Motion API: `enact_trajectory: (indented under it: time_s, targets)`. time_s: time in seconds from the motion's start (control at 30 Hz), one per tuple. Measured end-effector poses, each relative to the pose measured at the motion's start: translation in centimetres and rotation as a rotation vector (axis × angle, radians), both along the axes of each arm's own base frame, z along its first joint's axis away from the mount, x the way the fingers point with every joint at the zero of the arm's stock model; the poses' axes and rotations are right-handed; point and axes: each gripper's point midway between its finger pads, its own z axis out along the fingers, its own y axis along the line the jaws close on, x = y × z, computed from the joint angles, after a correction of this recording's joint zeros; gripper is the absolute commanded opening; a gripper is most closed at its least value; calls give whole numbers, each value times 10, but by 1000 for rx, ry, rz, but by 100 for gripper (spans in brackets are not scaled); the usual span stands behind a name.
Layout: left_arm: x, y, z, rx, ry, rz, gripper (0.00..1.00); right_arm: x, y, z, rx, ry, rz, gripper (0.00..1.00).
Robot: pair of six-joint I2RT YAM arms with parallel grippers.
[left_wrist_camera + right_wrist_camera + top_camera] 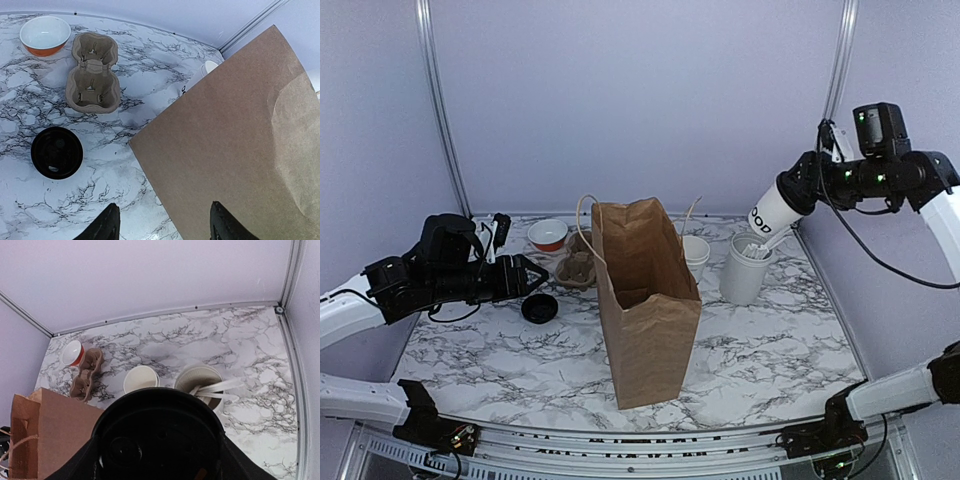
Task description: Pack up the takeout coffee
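My right gripper is shut on the takeout coffee cup, a white paper cup with black lettering, held tilted in the air above the back right of the table. In the right wrist view the cup's black lid fills the space between my fingers. A second round black lid lies flat on the table left of the brown paper bag; it also shows in the left wrist view. My left gripper is open and empty, above the table beside the bag.
A cardboard cup carrier and an orange bowl sit at the back left. A stack of white cups and a white tub with utensils stand behind the bag, below the held cup. Walls close the back and sides.
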Motion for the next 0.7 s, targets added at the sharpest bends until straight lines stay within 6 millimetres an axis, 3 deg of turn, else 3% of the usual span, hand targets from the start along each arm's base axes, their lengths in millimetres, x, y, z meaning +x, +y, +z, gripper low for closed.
enact_trajectory:
  time_s: [0.2, 0.3, 0.33, 0.5, 0.7]
  targets:
    - [0, -3, -1, -8, 6, -8, 62, 25, 26, 53, 37, -104, 80, 68]
    - [0, -4, -1, -12, 8, -13, 62, 27, 42, 83, 51, -170, 121, 68]
    - [0, -5, -1, -15, 9, -15, 62, 31, 61, 85, 51, -168, 164, 68]
    - [0, -9, -3, -19, 21, -26, 62, 31, 102, 103, 59, -204, 254, 68]
    - [-2, -14, -15, -21, 56, -46, 62, 24, 143, 110, 66, -223, 333, 68]
